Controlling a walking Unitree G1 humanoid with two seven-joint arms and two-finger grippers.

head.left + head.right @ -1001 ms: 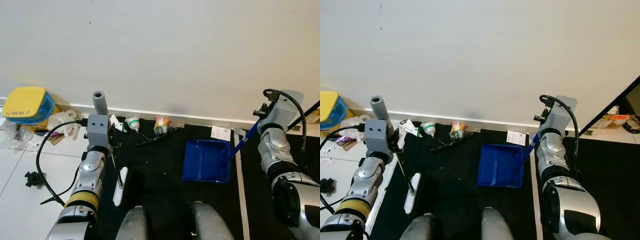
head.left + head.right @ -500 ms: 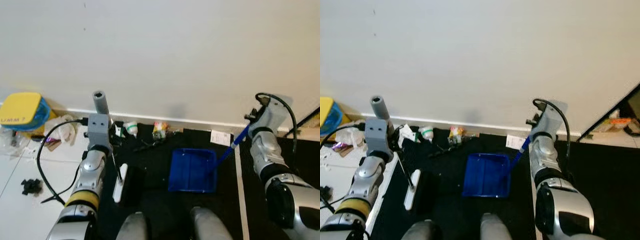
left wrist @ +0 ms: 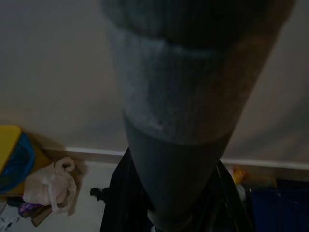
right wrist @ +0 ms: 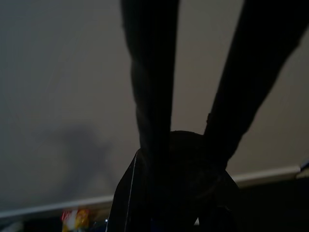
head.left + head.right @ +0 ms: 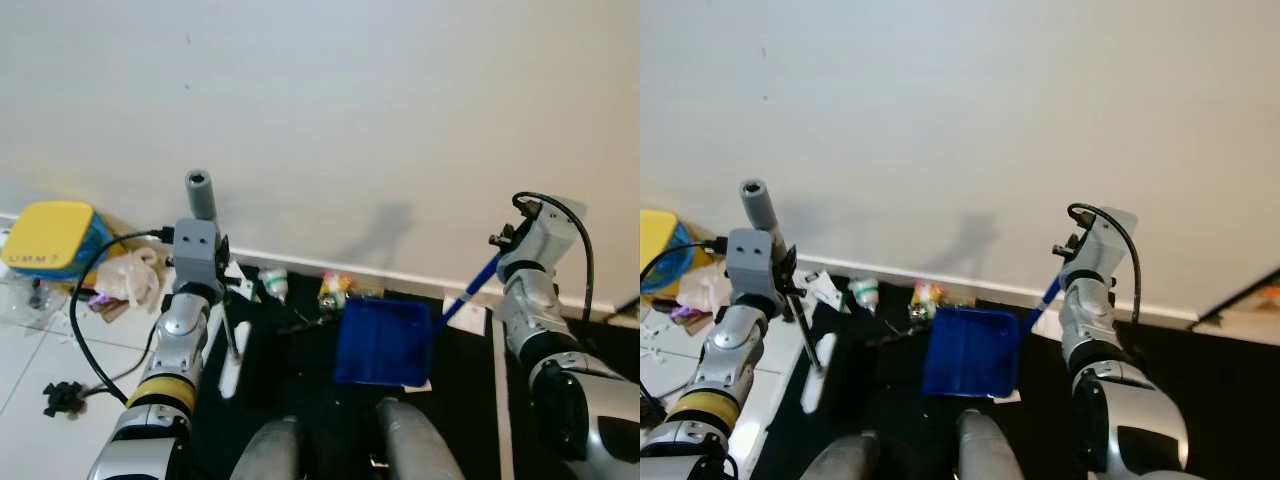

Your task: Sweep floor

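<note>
Two tools gripped: right end effector (image 4: 193,145) blue dustpan (image 5: 383,343), left end effector (image 3: 164,203) broom (image 5: 232,360).

Head cams look down; wrist cams close-up.

Dustpan (image 5: 383,343) sits on the mat (image 5: 470,365) before the wall (image 5: 330,110), litter (image 5: 335,295) just behind its left corner. Brush (image 5: 231,362) lies left of it; bin (image 5: 48,238) and bag (image 5: 130,275) far left.

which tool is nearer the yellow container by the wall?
Left. The left tool holds the broom just right of the yellow container, past a white plastic bag. The right tool is far across the mat, holding the blue dustpan handle.
</note>
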